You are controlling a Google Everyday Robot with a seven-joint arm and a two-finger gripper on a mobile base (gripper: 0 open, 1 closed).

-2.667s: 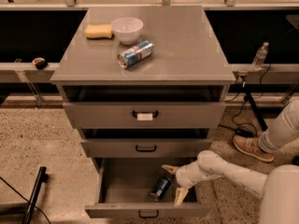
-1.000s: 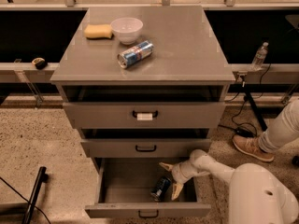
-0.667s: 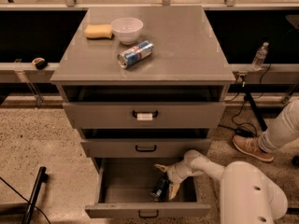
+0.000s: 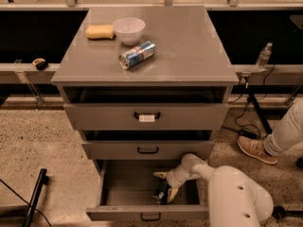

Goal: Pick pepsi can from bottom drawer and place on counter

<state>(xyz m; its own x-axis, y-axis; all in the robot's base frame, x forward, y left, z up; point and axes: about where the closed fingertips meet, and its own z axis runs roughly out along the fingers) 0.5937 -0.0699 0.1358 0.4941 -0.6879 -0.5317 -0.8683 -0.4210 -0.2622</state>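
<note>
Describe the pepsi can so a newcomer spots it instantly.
Grey three-drawer cabinet: look into the open bottom drawer, right of centre. The pepsi can is the dark can there, with the claw right at it; the other can, paler silver-blue, lies on the counter.

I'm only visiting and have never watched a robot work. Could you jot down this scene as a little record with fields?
hand: reaching into the open bottom drawer, fingers spread
pepsi can: in that drawer, right by the hand; contact unclear
counter: carries a white bowl, a yellow sponge and a silver-blue can on its side
stage: pepsi can not yet lifted out
</note>
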